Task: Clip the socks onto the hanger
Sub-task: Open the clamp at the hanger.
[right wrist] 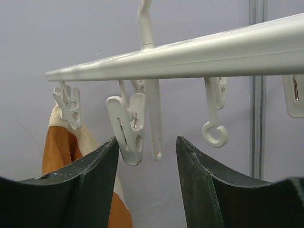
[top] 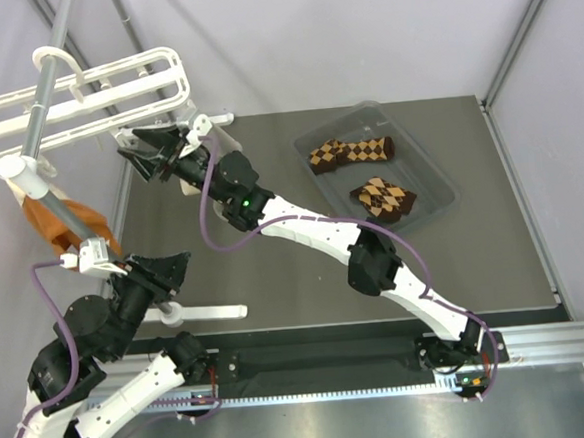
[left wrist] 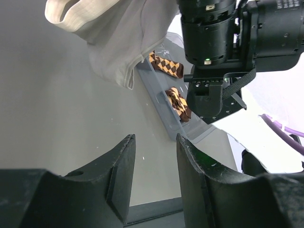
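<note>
Brown-and-tan argyle socks [top: 353,153] lie in the clear tray [top: 419,148], well apart from the white hanger [top: 83,98], with right gripper [right wrist: 146,140] open beside a dangling clip [right wrist: 126,129] and left gripper [left wrist: 156,137] partly closed, both empty.

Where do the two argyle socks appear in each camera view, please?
Top external: the socks lie in the clear tray, upper right of the table.
Left wrist: upper centre, in the same tray.
Right wrist: not in it.
Shared landmark: the clear tray, seen in the top and left wrist views.
</note>
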